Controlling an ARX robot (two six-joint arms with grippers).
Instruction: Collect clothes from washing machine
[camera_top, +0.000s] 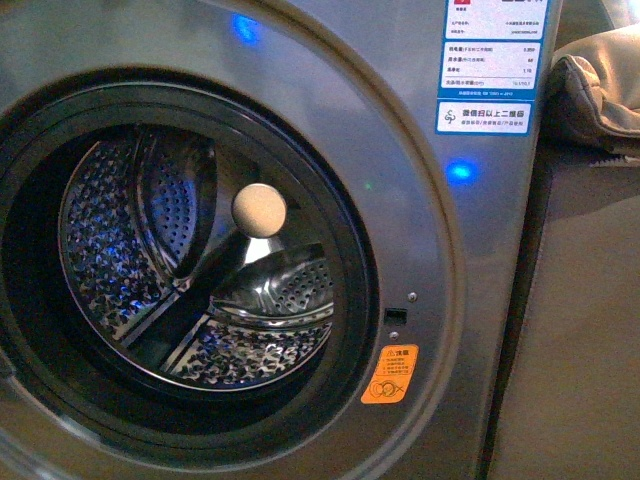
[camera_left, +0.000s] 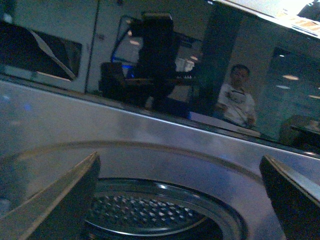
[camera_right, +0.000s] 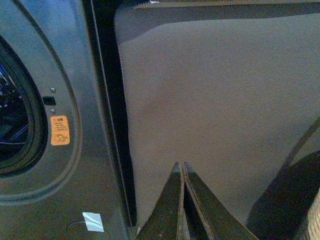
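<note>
The drum (camera_top: 190, 270) of the washer (camera_top: 420, 260) serves as the landmark. In the front view its mouth stands open, with no glass across it, and the perforated steel, the paddles and a pale round hub (camera_top: 259, 210) at the back are all bare. No dark cloth shows anywhere inside it. The clothes cannot be seen in any view. Whether they lie low behind the door seal, out of sight, cannot be told.

The left gripper (camera_left: 177, 200) hangs in front of the washer's face above the drum, its fingers (camera_left: 60, 200) spread wide apart with nothing between them. The drum rim shows in the gap.

Right of the drum sit the latch slot and an orange sticker (camera_top: 390, 373), then the washer's edge, a dark gap and a plain grey panel (camera_right: 215, 100). The right gripper (camera_right: 181, 172) faces that panel, its fingers pressed together with nothing in them.

The step in hand looks like a reach or a check inside the drum. To do it well, the left arm should go through the middle of the mouth, clear of the rubber seal, and sweep the lowest part of the drum, where limp fabric would settle. It should close only once cloth is between the fingers, and pinch deep so the cloth does not slip off on the way out. The right arm is best kept aside.
</note>
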